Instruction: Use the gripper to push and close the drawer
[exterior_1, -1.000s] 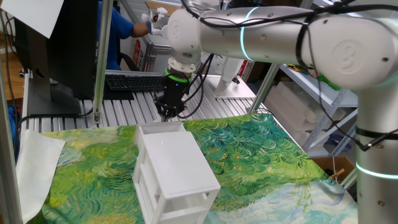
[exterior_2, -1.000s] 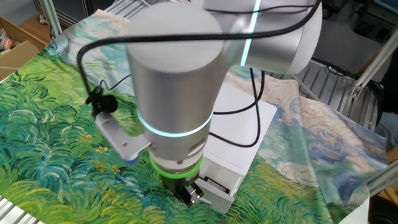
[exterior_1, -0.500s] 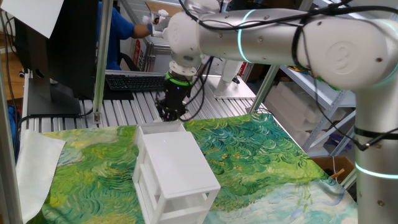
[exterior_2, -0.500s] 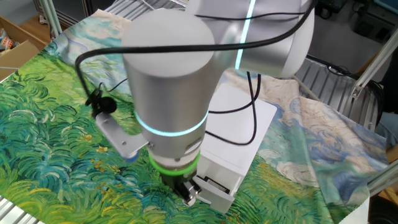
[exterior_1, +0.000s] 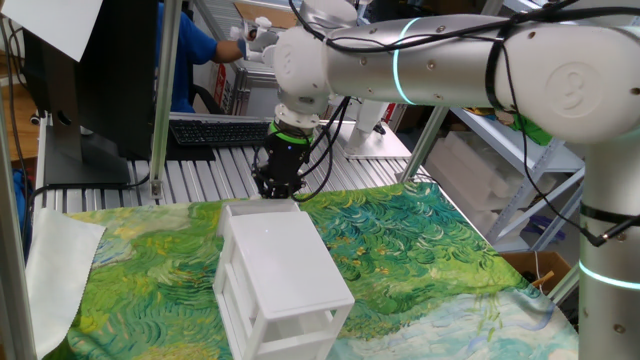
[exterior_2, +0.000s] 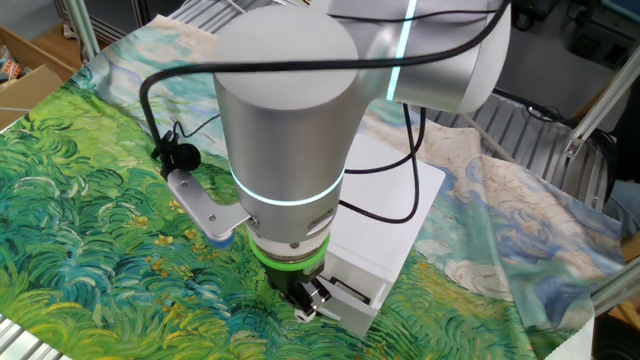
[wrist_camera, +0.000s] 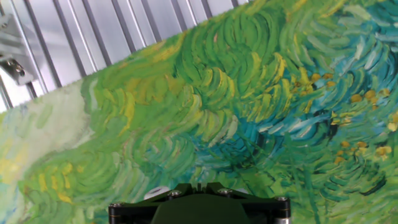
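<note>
The small white cabinet (exterior_1: 280, 270) stands on the green painted cloth. Its drawer (exterior_2: 352, 297) sticks out a little at the end facing my gripper; in one fixed view only its top edge (exterior_1: 262, 206) shows behind the cabinet. My black gripper (exterior_1: 277, 186) with the green collar hangs fingers down right at that end. In the other fixed view the gripper (exterior_2: 306, 302) is against the drawer's front, with the jaws together and holding nothing. The hand view shows only the gripper's base and fingertips (wrist_camera: 199, 185) over the cloth; the drawer is out of that view.
The big white arm (exterior_2: 290, 150) hides much of the cabinet in the other fixed view. A keyboard (exterior_1: 215, 130), a monitor (exterior_1: 90, 80) and a person in blue (exterior_1: 190, 50) are behind the table. Metal slats (wrist_camera: 74, 43) border the cloth. A cardboard box (exterior_2: 25, 70) is at far left.
The gripper has shifted slightly towards the cabinet's drawer end. The cabinet has not visibly moved.
</note>
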